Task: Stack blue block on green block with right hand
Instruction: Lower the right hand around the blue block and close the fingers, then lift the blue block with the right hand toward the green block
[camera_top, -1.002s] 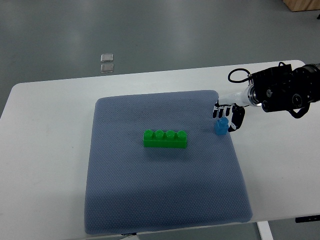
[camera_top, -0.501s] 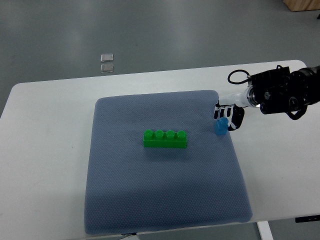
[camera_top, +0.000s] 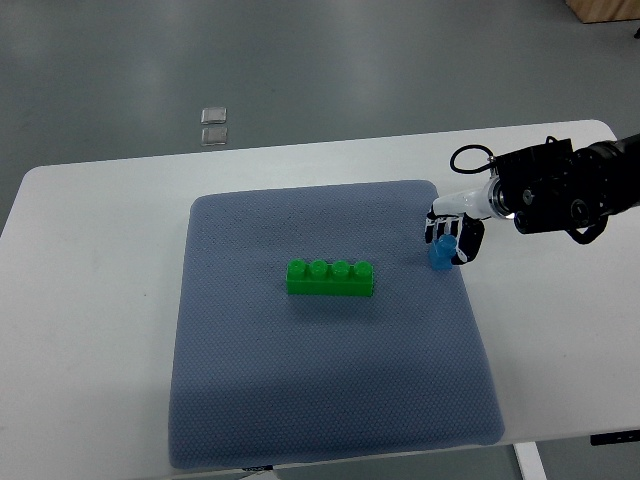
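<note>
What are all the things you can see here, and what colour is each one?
green block: 1, green, four studs, near the middle of the mat
blue block: 1, blue, small, by the mat's right edge, in the hand
mat: 1, grey-blue, spread over the table
table: 1, white, under the mat
small square tiles: 2, pale grey, on the floor beyond the table
floor: grey, behind the table
right hand: 1, black and white, closed around the blue block
right arm: 1, black, coming in from the right edge
</note>
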